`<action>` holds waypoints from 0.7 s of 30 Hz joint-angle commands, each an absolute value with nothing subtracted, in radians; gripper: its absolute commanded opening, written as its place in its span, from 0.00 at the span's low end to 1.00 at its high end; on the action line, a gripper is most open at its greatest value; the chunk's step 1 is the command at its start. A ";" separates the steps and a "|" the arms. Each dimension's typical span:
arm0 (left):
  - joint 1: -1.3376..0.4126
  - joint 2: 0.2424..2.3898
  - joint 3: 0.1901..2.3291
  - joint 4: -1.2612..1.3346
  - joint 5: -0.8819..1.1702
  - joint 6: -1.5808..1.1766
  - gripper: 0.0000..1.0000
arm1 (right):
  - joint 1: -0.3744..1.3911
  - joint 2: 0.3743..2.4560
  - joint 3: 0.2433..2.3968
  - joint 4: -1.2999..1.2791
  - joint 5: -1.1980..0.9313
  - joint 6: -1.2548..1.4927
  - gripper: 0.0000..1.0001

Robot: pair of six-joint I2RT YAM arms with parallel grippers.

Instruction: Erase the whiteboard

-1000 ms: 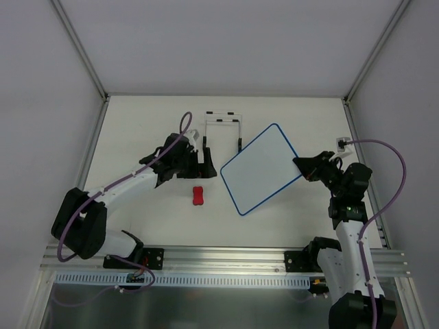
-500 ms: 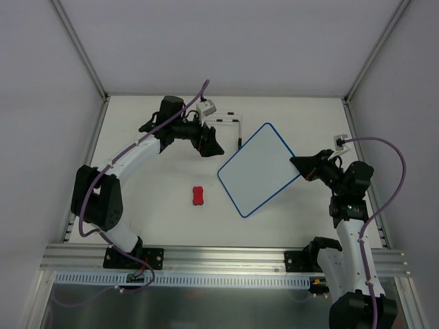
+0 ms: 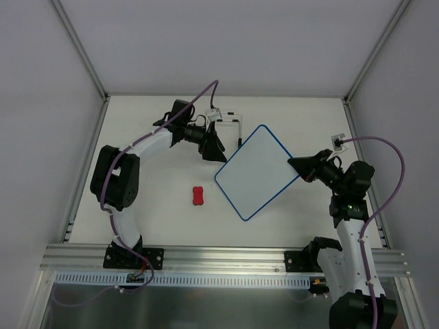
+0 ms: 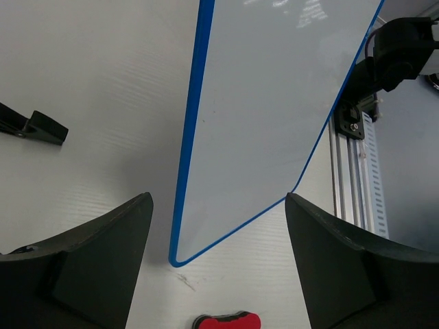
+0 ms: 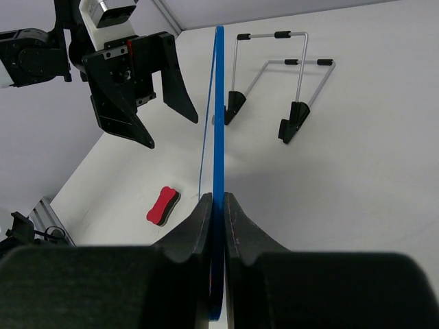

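Note:
The whiteboard (image 3: 255,173), white with a thin blue frame, is held tilted above the table, and its face shows no marks. My right gripper (image 3: 300,166) is shut on its right corner; in the right wrist view the blue edge (image 5: 218,116) runs straight up from between the fingers (image 5: 199,219). My left gripper (image 3: 215,149) hovers open at the board's upper-left edge with nothing in it. From the left wrist the whiteboard (image 4: 267,103) fills the space ahead of the open gripper (image 4: 218,203). The red eraser (image 3: 198,196) lies loose on the table, left of the board.
A silver wire stand (image 3: 226,123) sits behind the board, close to the left gripper. One of its feet (image 4: 36,127) shows in the left wrist view. An aluminium rail (image 3: 219,259) runs along the near table edge. Grey walls enclose the table.
The left arm has swung from beside the eraser to the back and right, up to the board's upper-left edge. The board has shifted slightly left in the right gripper.

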State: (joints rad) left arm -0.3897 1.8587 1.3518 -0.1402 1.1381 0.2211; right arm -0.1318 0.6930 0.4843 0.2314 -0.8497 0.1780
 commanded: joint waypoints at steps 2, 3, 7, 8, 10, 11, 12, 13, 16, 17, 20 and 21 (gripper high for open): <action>-0.413 1.871 1.408 -0.127 1.239 0.273 0.78 | -0.124 0.684 0.545 0.314 -0.902 0.143 0.00; -0.416 1.879 1.411 -0.127 1.239 0.276 0.77 | -0.126 0.683 0.545 0.314 -0.903 0.141 0.00; -0.439 1.901 1.419 -0.127 1.210 0.298 0.76 | -0.126 0.684 0.545 0.314 -0.913 0.144 0.00; -0.440 1.905 1.423 -0.127 1.209 0.301 0.76 | -0.124 0.684 0.545 0.316 -0.919 0.144 0.00; -0.442 1.916 1.430 -0.127 1.209 0.304 0.73 | -0.126 0.684 0.545 0.316 -0.923 0.144 0.00; -0.440 1.919 1.433 -0.127 1.212 0.307 0.73 | -0.126 0.683 0.543 0.318 -0.926 0.143 0.00; -0.442 1.921 1.433 -0.127 1.215 0.311 0.73 | -0.126 0.683 0.545 0.318 -0.928 0.144 0.00; -0.442 1.925 1.437 -0.126 1.221 0.316 0.71 | -0.124 0.683 0.545 0.316 -0.930 0.144 0.00; -0.448 1.934 1.451 -0.126 1.235 0.318 0.66 | -0.124 0.681 0.548 0.318 -0.933 0.144 0.00; -0.451 1.937 1.454 -0.127 1.230 0.314 0.65 | -0.126 0.681 0.549 0.318 -0.934 0.144 0.00; -0.460 1.948 1.460 -0.127 1.230 0.310 0.61 | -0.126 0.687 0.552 0.318 -0.933 0.141 0.00; -0.463 1.950 1.460 -0.127 1.232 0.311 0.60 | -0.126 0.687 0.552 0.318 -0.933 0.141 0.00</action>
